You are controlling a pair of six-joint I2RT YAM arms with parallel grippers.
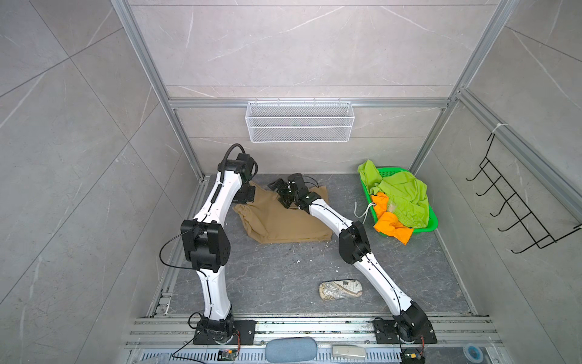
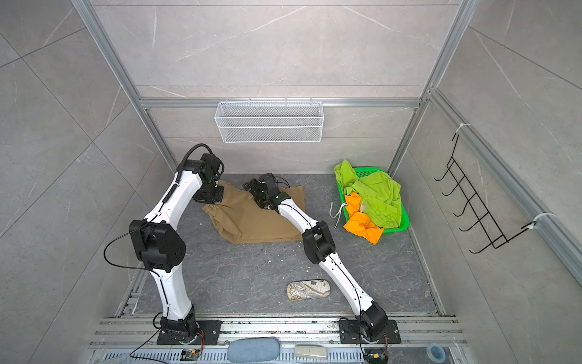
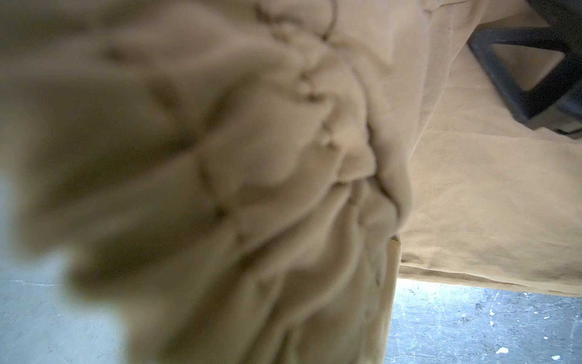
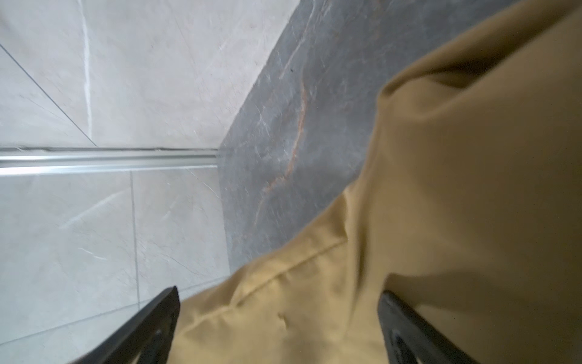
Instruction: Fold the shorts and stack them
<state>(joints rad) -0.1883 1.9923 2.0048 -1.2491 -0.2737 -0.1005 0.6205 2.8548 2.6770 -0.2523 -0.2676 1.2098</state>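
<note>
Since the tan shorts (image 1: pixel 283 217) lay spread flat at the far middle of the table (image 1: pixel 283 268), we read this as setup for the first fold. We saw the left gripper (image 1: pixel 245 197) clamped on bunched cloth at the waistband's far corner, likely to lift it over. The right gripper (image 4: pixel 280 327) hung with jaws wide apart over the far edge, gripping nothing, probably lining up a matching pinch. Lime green shorts (image 1: pixel 403 195) and orange shorts (image 1: pixel 392 225) sat heaped in the green basket (image 1: pixel 432 224), not yet folded.
</note>
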